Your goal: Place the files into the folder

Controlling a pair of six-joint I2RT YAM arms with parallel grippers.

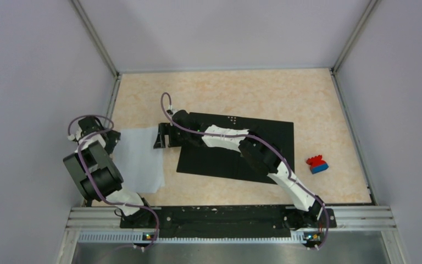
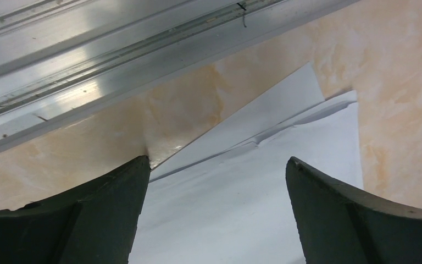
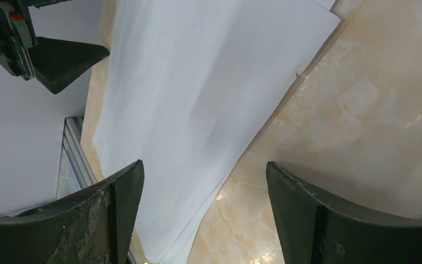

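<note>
Files (image 1: 140, 159) lay flat on the table (image 1: 253, 88), left of the open folder (image 1: 269, 132) and outside it; both my grippers were spread, pinching nothing.

Edges: the files' left side ran close to the metal rail (image 2: 115, 60) at the table's left rim, tight room there, and my left gripper (image 2: 217, 165) hung wide over that corner, where the sheets fanned slightly. My right gripper (image 3: 203, 168) hung wide across the files' right edge, one finger over paper, the other over table. A strip of table showed between files and folder. Folder lay black side up, my right arm stretched across it. Block (image 1: 317, 164), red and blue, sat right of the folder, well apart. Wide table lay beyond the folder's far edge.
</note>
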